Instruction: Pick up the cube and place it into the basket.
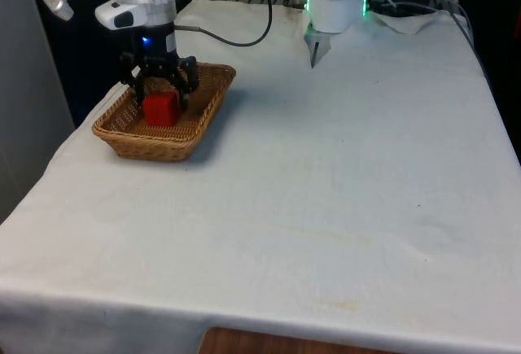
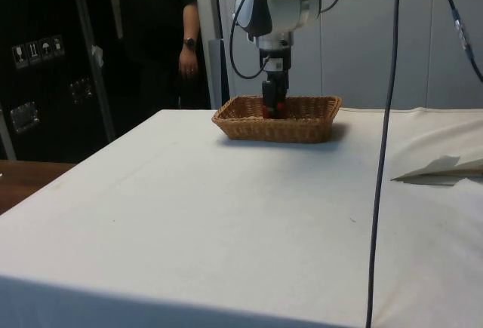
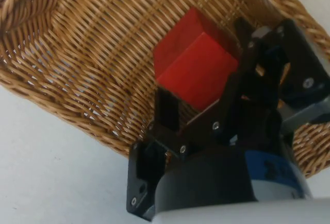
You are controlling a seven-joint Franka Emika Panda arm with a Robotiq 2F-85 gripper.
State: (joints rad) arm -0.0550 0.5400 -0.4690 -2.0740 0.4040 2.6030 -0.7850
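Your gripper [image 1: 161, 93] is inside the basket [image 1: 213, 102], fingers opening around the cube [image 1: 160, 109]. Lifting before releasing risks carrying the cube back out.

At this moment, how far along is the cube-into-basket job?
Done: the red cube has been picked up and carried inside the wicker basket, low between its walls. In hand: the pincer straddles the cube, one finger on each side, as the wrist view shows; it is opening and has already loosened. Left: lifting the pincer out of the basket.
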